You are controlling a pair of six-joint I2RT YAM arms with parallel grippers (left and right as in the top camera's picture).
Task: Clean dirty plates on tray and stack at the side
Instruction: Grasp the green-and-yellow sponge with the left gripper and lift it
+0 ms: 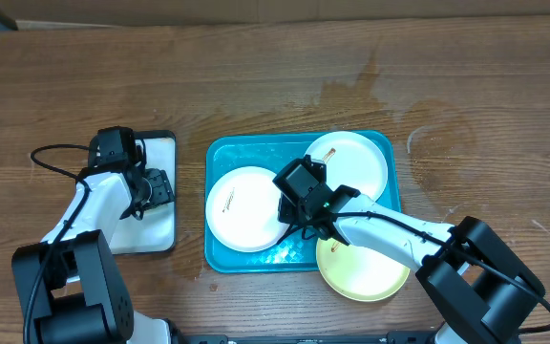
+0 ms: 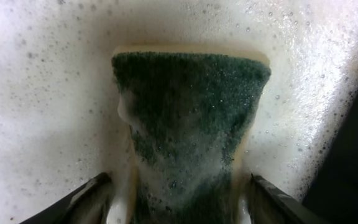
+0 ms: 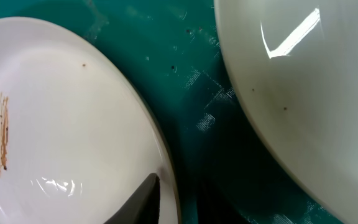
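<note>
Overhead, finds the tray [image 1: 227,153] at table centre, holding a white plate [image 1: 242,208] at its 9 o'clock, a second white plate [image 1: 356,162] at 1 o'clock, and a yellow-green plate [image 1: 366,277] at 5 o'clock, overhanging the rim there. Places the right gripper [image 1: 296,212] between all three, low over the tray's middle. On the right wrist, sees one dark fingertip [image 3: 143,198] at the rim of a streaked plate [image 3: 61,124], with a paler plate [image 3: 303,93] at 2 o'clock; cannot tell whether that pincer is apart or clamped. Puts the left gripper [image 1: 156,186] at the tray's 9 o'clock, over a black-rimmed tray [image 1: 151,234]. On the left wrist, shows its fingers [image 2: 89,199] apart on either side of a green-faced sponge [image 2: 188,124] lying in white foam [image 2: 42,93].
</note>
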